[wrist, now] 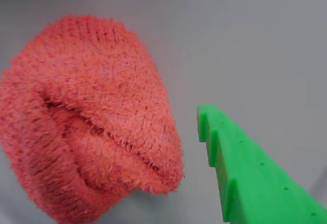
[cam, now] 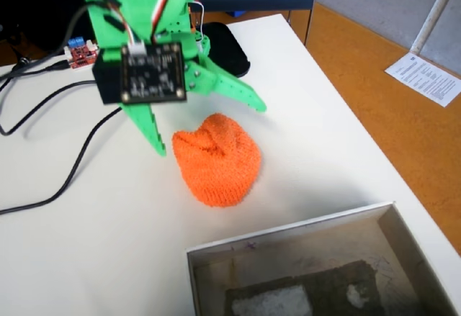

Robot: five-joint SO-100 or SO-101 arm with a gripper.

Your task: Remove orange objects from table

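Observation:
An orange knitted, fuzzy cloth lump [cam: 216,159] lies on the white table [cam: 108,229], rounded with soft folds. It fills the left half of the wrist view [wrist: 87,132]. My green gripper [cam: 209,127] hangs just above and behind it, open, with one fingertip [cam: 256,104] out to the lump's right and the other fingertip [cam: 160,147] at its left. Nothing is between the fingers. In the wrist view only one toothed green finger [wrist: 245,173] shows, apart from the cloth.
A shallow white-rimmed box [cam: 288,240] with a grey inside stands at the front right. Black cables [cam: 79,165] trail over the table's left. A black object [cam: 227,50] sits behind the arm. The table edge [cam: 374,158] runs down the right, orange-brown floor beyond.

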